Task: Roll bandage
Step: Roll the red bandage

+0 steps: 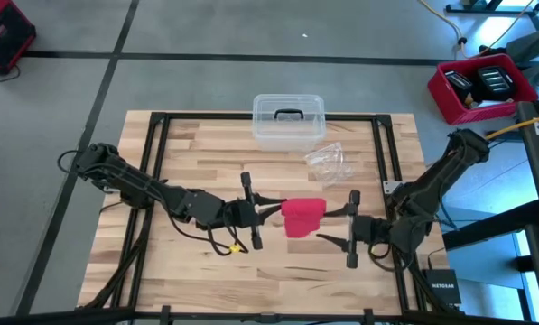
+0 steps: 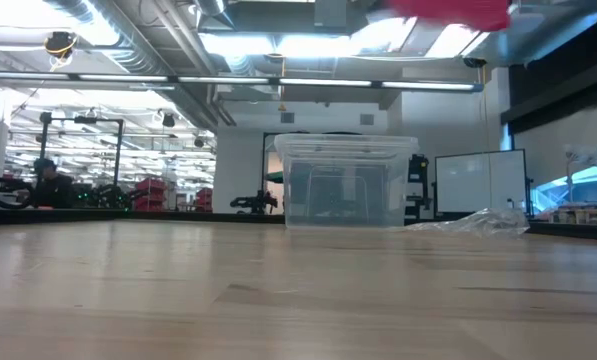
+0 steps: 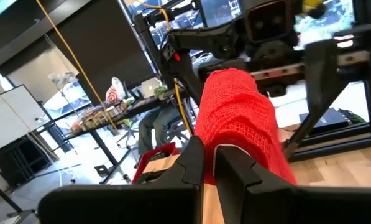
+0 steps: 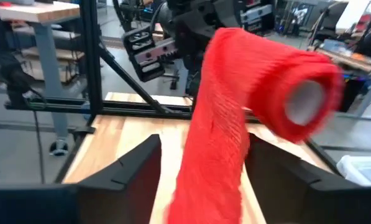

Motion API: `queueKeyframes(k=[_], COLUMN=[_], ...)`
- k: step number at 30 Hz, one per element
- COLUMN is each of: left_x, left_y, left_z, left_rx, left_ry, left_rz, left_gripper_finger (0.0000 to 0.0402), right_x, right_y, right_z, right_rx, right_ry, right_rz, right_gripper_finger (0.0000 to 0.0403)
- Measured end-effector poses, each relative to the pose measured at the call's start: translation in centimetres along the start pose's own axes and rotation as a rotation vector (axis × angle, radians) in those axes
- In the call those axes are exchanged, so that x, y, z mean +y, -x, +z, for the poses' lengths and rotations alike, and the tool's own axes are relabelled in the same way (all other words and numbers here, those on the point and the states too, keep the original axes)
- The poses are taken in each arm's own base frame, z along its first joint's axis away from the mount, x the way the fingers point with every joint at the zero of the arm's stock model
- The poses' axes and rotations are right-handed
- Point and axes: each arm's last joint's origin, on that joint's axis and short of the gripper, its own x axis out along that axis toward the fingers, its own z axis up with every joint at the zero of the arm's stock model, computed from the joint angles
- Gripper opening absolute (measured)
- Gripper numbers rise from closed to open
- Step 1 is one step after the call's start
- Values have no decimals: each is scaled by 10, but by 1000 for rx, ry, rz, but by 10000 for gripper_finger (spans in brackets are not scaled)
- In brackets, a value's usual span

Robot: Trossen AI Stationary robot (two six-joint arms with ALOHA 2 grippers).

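The red bandage (image 1: 302,217) is partly rolled, with a roll around a pale core (image 4: 303,99) and a loose strip coming off it. It is held high above the wooden table (image 1: 206,153) between both grippers, and in the low view it shows only at the top edge (image 2: 448,10). My left gripper (image 1: 280,210) comes from the left and is shut on the bandage (image 3: 235,118). My right gripper (image 1: 328,226) comes from the right and is open, with the strip (image 4: 210,155) running between its two fingers. My left gripper pinches the bandage between its two fingers at the near end of the roll (image 3: 209,140), by its pale core. It comes level from the table's left. The bandage is lifted clear of the table, and the roll stands beyond the fingertips. My right gripper has its open fingers (image 4: 138,165) on either side of the strip; I cannot tell whether they touch it.
A clear plastic box with a dark handle (image 1: 289,120) stands at the table's far edge, also in the low view (image 2: 343,185). A crinkled clear wrapper (image 1: 326,161) lies in front of it to the right. A red bin (image 1: 481,86) stands off the table at the far right.
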Motion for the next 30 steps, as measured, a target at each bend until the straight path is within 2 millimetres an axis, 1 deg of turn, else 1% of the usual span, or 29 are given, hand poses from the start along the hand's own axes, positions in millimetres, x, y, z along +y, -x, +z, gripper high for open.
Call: queueKeyframes(k=[5, 8, 11, 17, 19, 21, 24, 26, 30], left_x=[0, 0, 0, 1, 1, 1, 0, 0, 0], left_y=[0, 0, 0, 0, 0, 0, 0, 0, 0], left_z=[0, 1, 1, 1, 1, 1, 2, 1, 2], left_rx=[-1, -6, -8, -11, -11, -12, -13, -13, -13], left_ry=[1, 5, 7, 9, 10, 10, 11, 14, 15], left_rz=[-2, 1, 2, 2, 2, 2, 1, 1, 1], left_gripper_finger=[13, 13, 13, 13, 13, 13, 13, 13, 13], right_x=[-7, -5, -3, -12, -10, -9, -9, -13, -23], right_y=[6, 6, 6, 12, 10, 7, 5, 3, -3], right_z=[-2, -5, -12, -28, -44, -66, -91, -107, -128], right_rx=[45, 77, 138, 269, 296, 317, 236, 184, 104], right_ry=[-29, -65, -62, -86, -62, -38, -89, -86, -81], right_rz=[23, 82, 126, 82, 72, 65, 34, 1, -30], right_gripper_finger=[243, 243, 241, 241, 241, 241, 241, 241, 241])
